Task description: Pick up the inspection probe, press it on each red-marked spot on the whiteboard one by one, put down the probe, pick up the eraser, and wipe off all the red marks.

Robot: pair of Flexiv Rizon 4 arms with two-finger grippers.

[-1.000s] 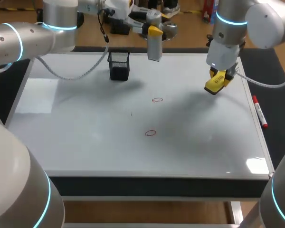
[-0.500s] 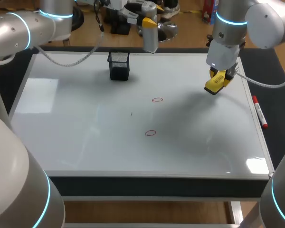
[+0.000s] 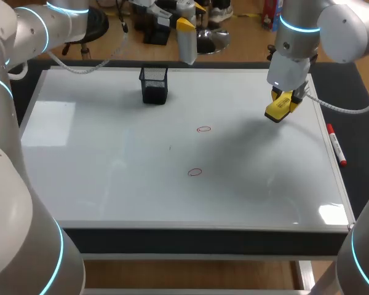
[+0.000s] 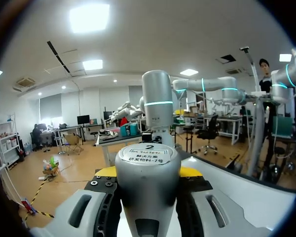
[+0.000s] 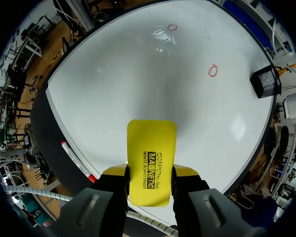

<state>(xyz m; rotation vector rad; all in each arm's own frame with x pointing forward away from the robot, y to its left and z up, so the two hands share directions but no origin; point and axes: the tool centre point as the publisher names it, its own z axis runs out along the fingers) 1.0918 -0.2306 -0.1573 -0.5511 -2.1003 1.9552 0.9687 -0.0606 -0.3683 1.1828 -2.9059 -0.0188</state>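
Jaws clamped on both sides: left gripper [image 3: 186, 23] grips the probe [image 3: 187, 48], right gripper [image 3: 281, 101] grips the yellow eraser [image 3: 277, 110]. Left arm is high at the far edge of the whiteboard [image 3: 111, 160], probe hanging below it, right of the black mesh cup [image 3: 154, 85]. Right arm points down over the board's right part, eraser off the surface, near the edge where the red marker [image 3: 336, 144] lies. Far red circle [image 3: 203, 129] and near red circle [image 3: 195, 172] sit mid-board with open surface around both.
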